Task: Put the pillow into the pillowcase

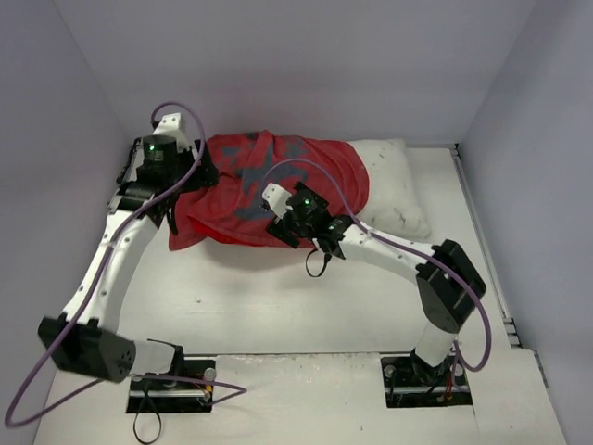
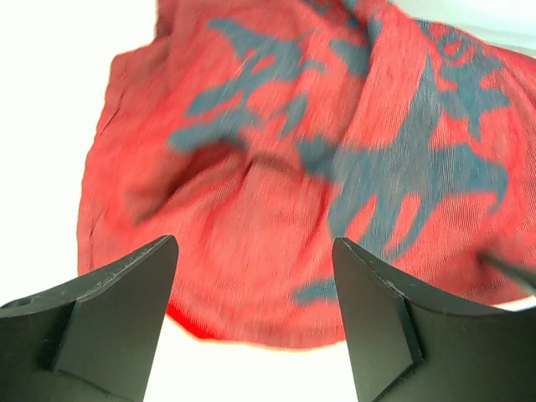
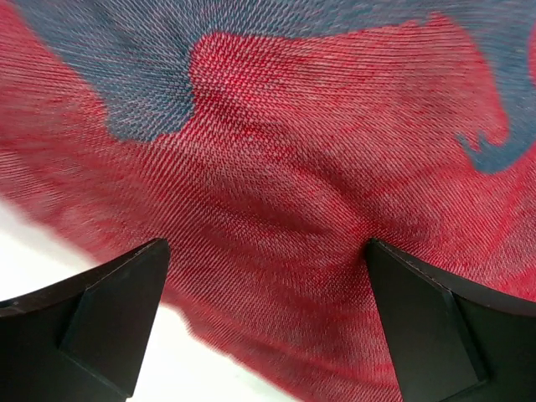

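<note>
White arms [image 1: 111, 260], blk joints [image 1: 449, 278], purple cables [image 1: 56, 348], green LEDs [image 1: 148, 146], blk fingers [image 2: 109, 318].

I see bare worktop [image 1: 278, 306] in front of the pillowcase [image 1: 232, 199]; walls [image 1: 278, 56] close the left, back and right, and the pillow [image 1: 394, 185] ends short of the far-right corner.

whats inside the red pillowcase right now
The white pillow sticks out of the pillowcase at its right end. It bulges as if the rest is inside; the fabric hides how far.
</note>
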`<act>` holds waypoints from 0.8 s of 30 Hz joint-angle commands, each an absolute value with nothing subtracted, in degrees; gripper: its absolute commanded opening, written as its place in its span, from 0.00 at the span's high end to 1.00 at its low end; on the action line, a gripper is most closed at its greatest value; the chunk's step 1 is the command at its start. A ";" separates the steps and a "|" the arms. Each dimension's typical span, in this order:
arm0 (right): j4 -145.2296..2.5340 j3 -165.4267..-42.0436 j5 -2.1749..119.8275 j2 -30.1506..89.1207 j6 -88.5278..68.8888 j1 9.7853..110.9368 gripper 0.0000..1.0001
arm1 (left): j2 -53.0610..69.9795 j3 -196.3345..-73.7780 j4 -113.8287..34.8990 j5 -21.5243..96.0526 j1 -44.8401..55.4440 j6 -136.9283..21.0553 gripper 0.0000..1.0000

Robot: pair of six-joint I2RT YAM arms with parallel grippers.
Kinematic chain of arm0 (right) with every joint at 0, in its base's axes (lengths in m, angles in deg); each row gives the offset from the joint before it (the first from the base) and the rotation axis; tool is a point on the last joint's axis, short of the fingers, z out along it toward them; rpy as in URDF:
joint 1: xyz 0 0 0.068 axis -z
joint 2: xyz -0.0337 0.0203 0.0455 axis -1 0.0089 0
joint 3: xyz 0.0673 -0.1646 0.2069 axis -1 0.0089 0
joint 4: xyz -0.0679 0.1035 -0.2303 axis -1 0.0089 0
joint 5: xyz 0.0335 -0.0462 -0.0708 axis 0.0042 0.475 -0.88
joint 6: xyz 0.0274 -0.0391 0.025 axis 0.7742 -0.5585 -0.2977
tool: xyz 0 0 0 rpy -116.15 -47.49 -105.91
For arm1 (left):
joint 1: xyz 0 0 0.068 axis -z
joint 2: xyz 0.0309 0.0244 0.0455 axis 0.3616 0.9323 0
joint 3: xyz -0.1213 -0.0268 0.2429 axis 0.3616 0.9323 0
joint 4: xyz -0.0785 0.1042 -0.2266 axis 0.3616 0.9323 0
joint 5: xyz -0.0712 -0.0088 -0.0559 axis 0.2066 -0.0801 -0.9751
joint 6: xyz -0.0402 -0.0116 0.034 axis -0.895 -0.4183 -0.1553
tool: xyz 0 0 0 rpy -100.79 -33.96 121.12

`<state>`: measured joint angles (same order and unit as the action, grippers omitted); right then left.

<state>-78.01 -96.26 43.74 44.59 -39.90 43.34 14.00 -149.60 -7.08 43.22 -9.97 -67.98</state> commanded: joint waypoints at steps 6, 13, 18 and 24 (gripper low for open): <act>-88.11 -100.87 23.51 55.18 -50.29 41.24 0.00 | -6.10 -131.37 -7.48 45.53 -9.51 -73.86 0.30; -88.03 -105.97 24.81 62.31 -48.63 42.64 0.41 | -10.87 -124.94 -5.72 43.42 -9.33 -75.18 0.30; -76.10 -113.51 37.33 58.89 -43.72 41.59 1.00 | -11.23 -124.76 -5.37 44.29 -9.24 -74.31 0.30; -61.67 -130.56 59.32 47.29 -30.54 40.62 1.00 | -8.07 -135.38 -2.73 45.96 -9.25 -69.74 0.36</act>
<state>-64.87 -120.15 43.00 59.25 -39.59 42.18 -8.62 -127.68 -0.48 44.31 -9.62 -72.57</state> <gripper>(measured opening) 0.064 0.647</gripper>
